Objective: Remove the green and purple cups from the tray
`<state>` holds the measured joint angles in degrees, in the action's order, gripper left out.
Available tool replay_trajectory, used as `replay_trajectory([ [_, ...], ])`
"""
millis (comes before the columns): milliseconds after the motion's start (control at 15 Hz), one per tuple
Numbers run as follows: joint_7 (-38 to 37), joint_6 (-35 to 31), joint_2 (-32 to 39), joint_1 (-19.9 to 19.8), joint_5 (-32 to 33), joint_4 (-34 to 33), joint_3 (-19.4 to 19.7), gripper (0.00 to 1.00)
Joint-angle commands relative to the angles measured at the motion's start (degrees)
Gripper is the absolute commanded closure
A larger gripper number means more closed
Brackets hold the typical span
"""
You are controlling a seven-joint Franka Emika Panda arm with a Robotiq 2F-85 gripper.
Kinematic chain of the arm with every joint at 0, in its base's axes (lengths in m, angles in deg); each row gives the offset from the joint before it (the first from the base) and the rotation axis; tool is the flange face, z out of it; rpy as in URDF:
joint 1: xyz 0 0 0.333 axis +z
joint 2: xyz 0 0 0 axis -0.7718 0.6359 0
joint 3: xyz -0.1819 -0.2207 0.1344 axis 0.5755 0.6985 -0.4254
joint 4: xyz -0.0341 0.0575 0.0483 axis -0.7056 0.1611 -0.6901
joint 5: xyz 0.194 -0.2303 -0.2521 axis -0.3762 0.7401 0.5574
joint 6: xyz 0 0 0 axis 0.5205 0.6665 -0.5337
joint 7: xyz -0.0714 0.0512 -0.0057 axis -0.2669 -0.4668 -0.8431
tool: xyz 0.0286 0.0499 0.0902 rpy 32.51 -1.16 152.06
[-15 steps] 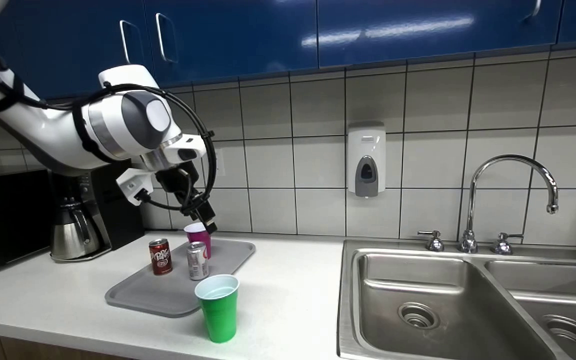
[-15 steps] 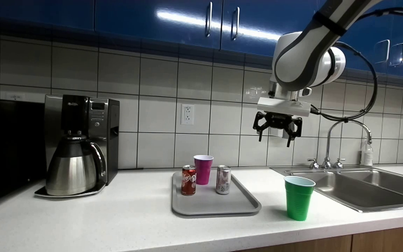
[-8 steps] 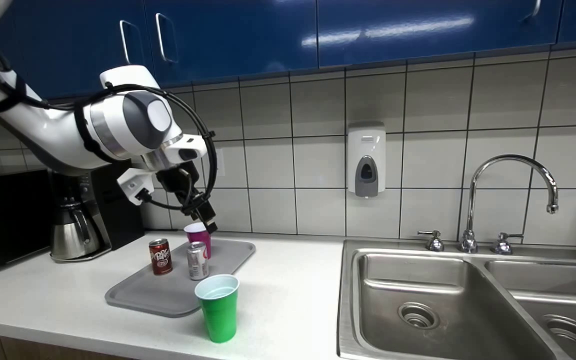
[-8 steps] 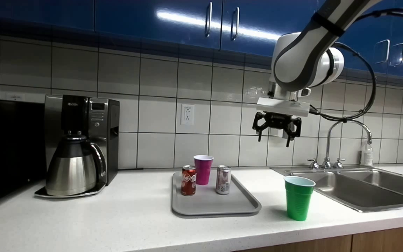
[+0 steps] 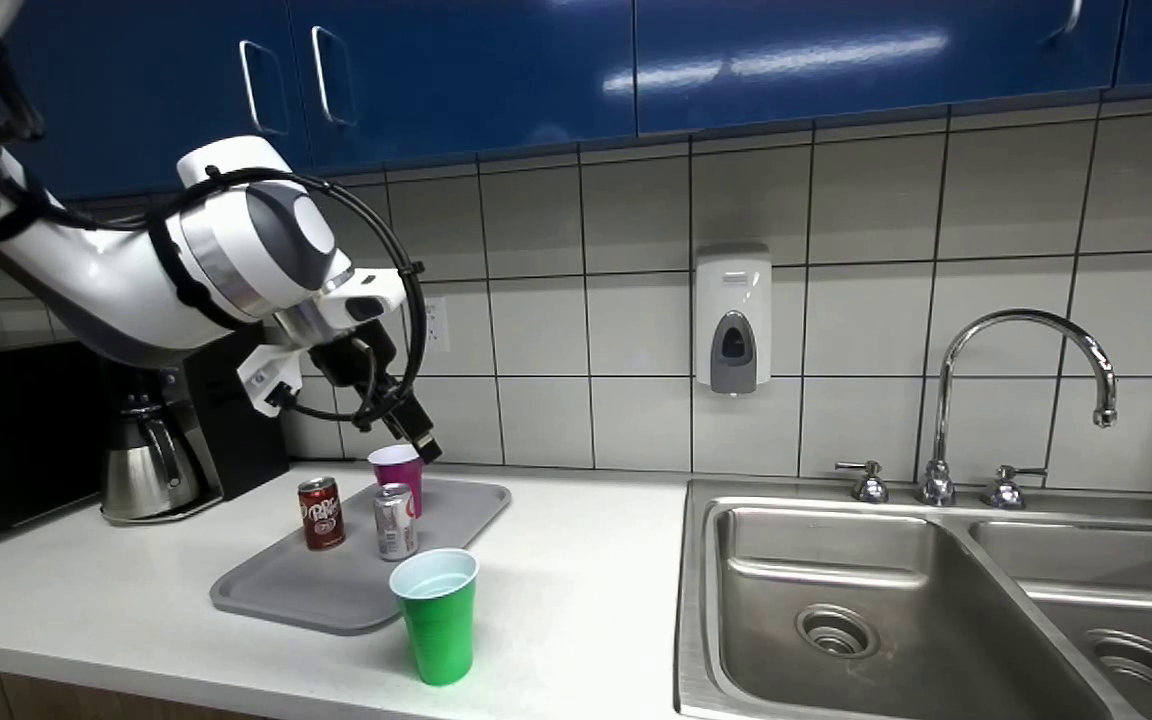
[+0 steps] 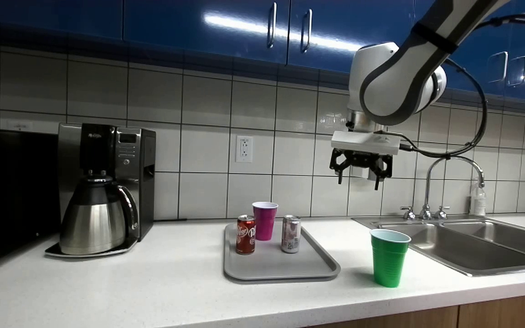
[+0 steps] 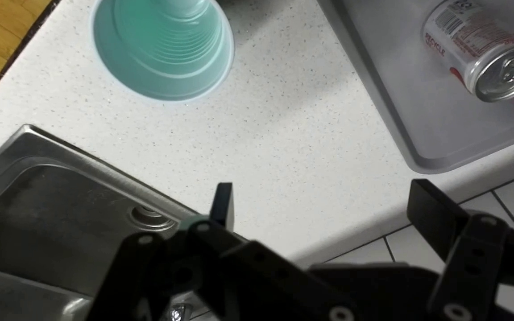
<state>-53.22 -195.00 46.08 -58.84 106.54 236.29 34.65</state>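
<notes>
Fingers (image 7: pixel 433 214) spread wide, my pincer (image 6: pixel 358 182) hangs with its tips pointing down and bare air between them. Under me runs the white counter (image 6: pixel 176 291), with the gray tray (image 6: pixel 283 269) lower down on one side of me and the steel sink (image 5: pixel 826 545) on the other. The green cup (image 6: pixel 389 259) stands upright on the counter, well below my tips and out from me toward the counter's front edge, clear of the tray; in the wrist view I look down into its pale green inside. The purple cup (image 6: pixel 265 222) stands upright on the tray, below me and off on the tray side; the wrist view gives me only a sliver of it past a silver can (image 6: pixel 290 234). That can is nearer to me than the purple cup, while a red can (image 6: pixel 245 234) stands farther off. Beyond the tray, farther from me than either can, sits a coffee maker (image 6: pixel 128 182) with its steel pot (image 6: pixel 93 225). Blue cabinets (image 5: pixel 476 70) hang higher than my pincer, and in both exterior views a tiled wall (image 6: pixel 205 148) stands behind it.
</notes>
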Motion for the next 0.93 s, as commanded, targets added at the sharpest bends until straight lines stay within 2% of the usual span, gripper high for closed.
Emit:
replay_trajectory([
  [0,-7.0,-1.1,2.3,-2.4,6.1,-1.8,-2.1,0.0],
  [333,-11.0,-1.5,6.7,-1.5,9.7,-4.5,-0.4,0.0],
  [867,-2.3,-5.9,16.7,2.2,5.0,-11.2,6.7,0.0],
])
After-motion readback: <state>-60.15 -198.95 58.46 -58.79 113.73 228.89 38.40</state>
